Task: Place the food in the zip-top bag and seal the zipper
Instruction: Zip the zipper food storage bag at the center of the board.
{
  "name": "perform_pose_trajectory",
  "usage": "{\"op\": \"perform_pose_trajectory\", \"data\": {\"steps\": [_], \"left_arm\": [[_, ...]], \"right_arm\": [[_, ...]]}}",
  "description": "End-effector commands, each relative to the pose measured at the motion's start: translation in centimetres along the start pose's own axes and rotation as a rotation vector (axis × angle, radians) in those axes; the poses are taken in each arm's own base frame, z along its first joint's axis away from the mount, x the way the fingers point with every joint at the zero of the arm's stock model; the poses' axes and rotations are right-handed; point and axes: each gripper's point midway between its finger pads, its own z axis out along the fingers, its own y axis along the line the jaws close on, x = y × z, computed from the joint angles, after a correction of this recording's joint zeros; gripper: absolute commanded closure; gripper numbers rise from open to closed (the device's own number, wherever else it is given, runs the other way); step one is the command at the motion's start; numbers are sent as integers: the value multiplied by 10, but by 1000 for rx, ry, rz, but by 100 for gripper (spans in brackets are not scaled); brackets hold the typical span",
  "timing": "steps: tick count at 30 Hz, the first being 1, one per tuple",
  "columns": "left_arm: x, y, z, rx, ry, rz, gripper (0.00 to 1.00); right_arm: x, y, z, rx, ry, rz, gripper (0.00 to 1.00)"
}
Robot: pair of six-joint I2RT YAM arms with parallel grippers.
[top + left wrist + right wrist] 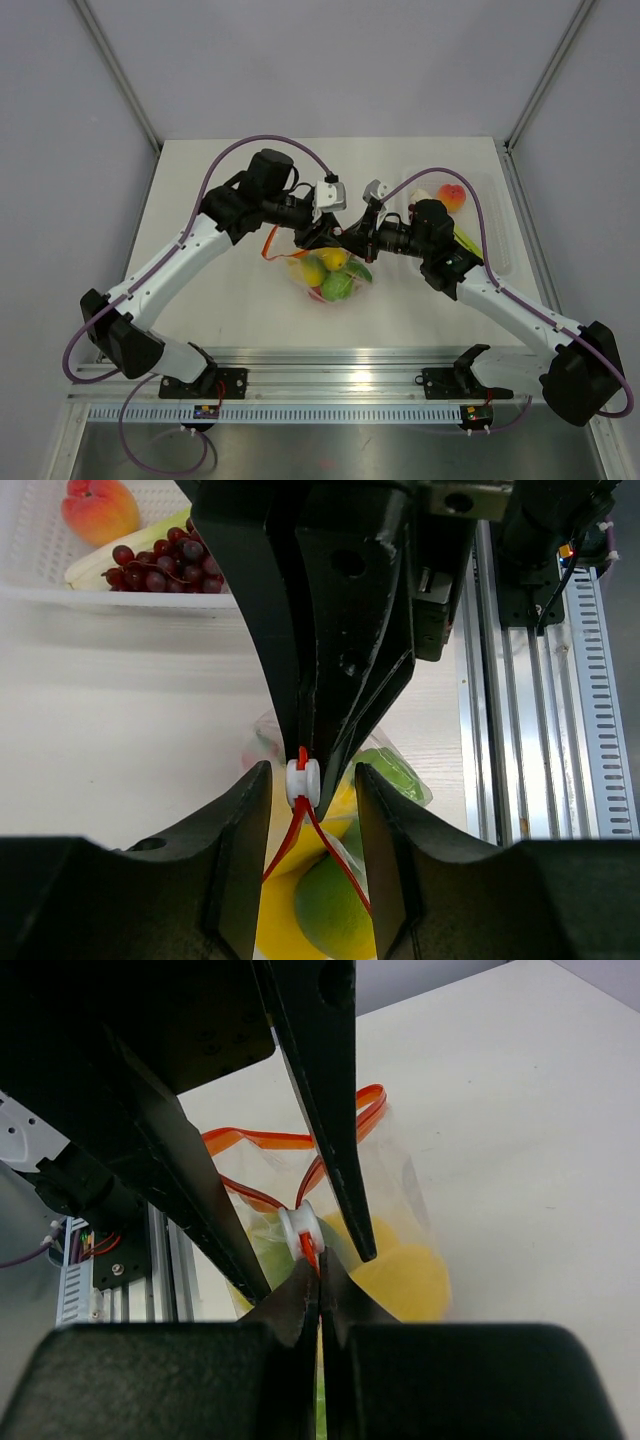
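Observation:
The clear zip-top bag [338,275] lies at the table's middle with a yellow lemon [334,258] and a green fruit [336,287] inside. Its red-orange zipper [250,1142] is spread open behind a white slider [300,1228]. My right gripper [320,1268] is shut on the zipper strip right beside the slider. My left gripper [312,772] is open, its fingers [245,820] straddling the slider [302,780] without touching it. The green fruit [330,910] and yellow food [272,920] show below. In the top view the left gripper [322,232] and right gripper [347,238] meet tip to tip above the bag.
A white tray [497,215] stands at the right with a peach [452,197]; in the left wrist view the tray [40,575] holds purple grapes [160,565] and the peach [98,508]. A metal rail [330,375] runs along the near edge.

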Motion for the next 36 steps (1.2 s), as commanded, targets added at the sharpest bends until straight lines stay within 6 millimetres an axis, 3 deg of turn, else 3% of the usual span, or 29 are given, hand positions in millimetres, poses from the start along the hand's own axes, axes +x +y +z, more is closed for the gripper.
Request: {"op": "perform_pose_trajectory", "data": {"steps": [1,6,23,25,30,36], "left_arm": [[-23,2,-7,1,-57,12,59],[-26,1,-11,-2,-76,-2,64],[-36,-9,-17,52,-136,-52,65],[-34,-9,-16,56,-132,-60,71],[-35,-9,-15,63,-135,-81,75],[-28,-8,-12,63,-110,-110,100]], "right_arm": [[-45,13,-4,-33,-99,-94,100],[-44,13,-5,-32,-93,-95,100],[-45,13,-6,-26,-90,-94,100],[-44,13,-5,-27,-89,-93,100],[-42,13,-5,-28,-84,-89,100],[-40,12,-6,-22,-82,-90,100]]}}
